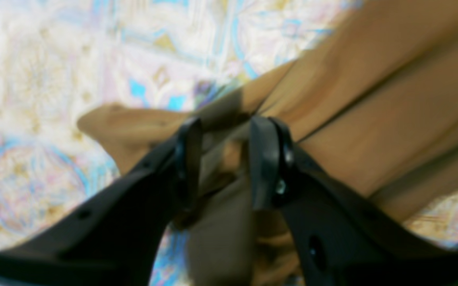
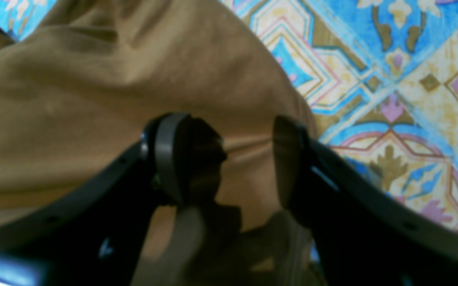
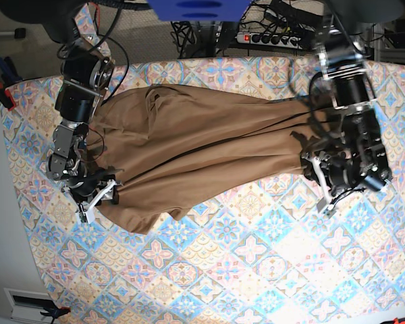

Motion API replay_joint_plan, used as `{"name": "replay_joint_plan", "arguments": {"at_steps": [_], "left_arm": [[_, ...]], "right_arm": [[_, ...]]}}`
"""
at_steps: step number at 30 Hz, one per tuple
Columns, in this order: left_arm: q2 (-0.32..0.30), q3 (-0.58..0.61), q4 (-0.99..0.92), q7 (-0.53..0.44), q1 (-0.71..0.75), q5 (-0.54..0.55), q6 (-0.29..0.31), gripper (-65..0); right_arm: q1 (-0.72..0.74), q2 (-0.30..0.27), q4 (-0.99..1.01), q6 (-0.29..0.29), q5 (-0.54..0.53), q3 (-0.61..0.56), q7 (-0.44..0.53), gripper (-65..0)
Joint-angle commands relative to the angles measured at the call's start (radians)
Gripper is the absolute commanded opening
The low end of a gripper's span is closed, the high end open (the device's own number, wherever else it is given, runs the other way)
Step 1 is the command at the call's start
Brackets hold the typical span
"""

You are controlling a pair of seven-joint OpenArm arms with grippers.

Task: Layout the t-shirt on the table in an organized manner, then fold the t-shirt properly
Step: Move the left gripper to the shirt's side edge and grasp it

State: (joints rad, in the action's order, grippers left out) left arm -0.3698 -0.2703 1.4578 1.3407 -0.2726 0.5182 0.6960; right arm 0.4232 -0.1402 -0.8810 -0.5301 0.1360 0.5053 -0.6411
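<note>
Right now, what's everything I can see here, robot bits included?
t-shirt: one, tan-brown, stretched across the table's far half between the two arms, wrinkled.
table: one, pastel blue, pink and cream tile pattern, under everything.
power strip: one, pale, with dark cables, on the floor beyond the far edge.
clamps: a few, dark with red, at the base view's left table edge.
left gripper: one, black, part open above the t-shirt cloth.
right gripper: one, black, jaws wide, cloth lying between them; grip unclear.
</note>
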Motion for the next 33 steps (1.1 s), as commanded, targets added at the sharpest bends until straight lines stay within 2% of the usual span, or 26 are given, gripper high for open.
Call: {"name": "replay_joint_plan", "arguments": {"at_steps": [1, 3, 6, 12, 17, 18, 21, 33], "left_arm": [[-0.041, 0.022, 0.016, -0.027, -0.012, 0.061, 0.002, -45.2], [-0.09, 0.038, 0.016, -0.06, 0.005, 0.096, 0.002, -45.2], [-0.12, 0.038, 0.014, -0.1, 0.016, 0.069, 0.002, -45.2], [-0.123, 0.038, 0.04, -0.103, 0.016, -0.046, 0.002, -45.5], [-0.123, 0.01, 0.088, -0.102, 0.017, -0.155, 0.002, -45.9], [-0.12, -0.011, 0.09, -0.103, 0.017, -0.172, 0.002, -48.2], [-0.117, -0.068, 0.09, -0.103, 0.017, -0.195, 0.002, -65.0], [-0.117, -0.077, 0.088, -0.097, 0.017, -0.194, 0.002, -65.0]], "right_arm": [[0.018, -0.009, -0.008, 0.003, 0.006, 0.0, -0.01, -33.8], [0.018, -0.011, -0.008, 0.003, 0.006, 0.0, -0.01, -33.8], [0.016, -0.011, -0.008, 0.003, 0.006, 0.0, -0.01, -33.8], [-0.06, -0.011, -0.008, 0.003, 0.006, 0.0, -0.009, -33.8], [-0.065, -0.011, -0.008, 0.003, 0.006, 0.0, -0.007, -33.8], [-0.065, -0.011, -0.008, 0.003, 0.006, 0.0, -0.009, -33.8], [-0.065, -0.011, -0.008, 0.003, 0.006, 0.0, -0.01, -33.8], [-0.067, -0.008, -0.008, 0.003, 0.006, 0.0, -0.01, -33.8]]}}
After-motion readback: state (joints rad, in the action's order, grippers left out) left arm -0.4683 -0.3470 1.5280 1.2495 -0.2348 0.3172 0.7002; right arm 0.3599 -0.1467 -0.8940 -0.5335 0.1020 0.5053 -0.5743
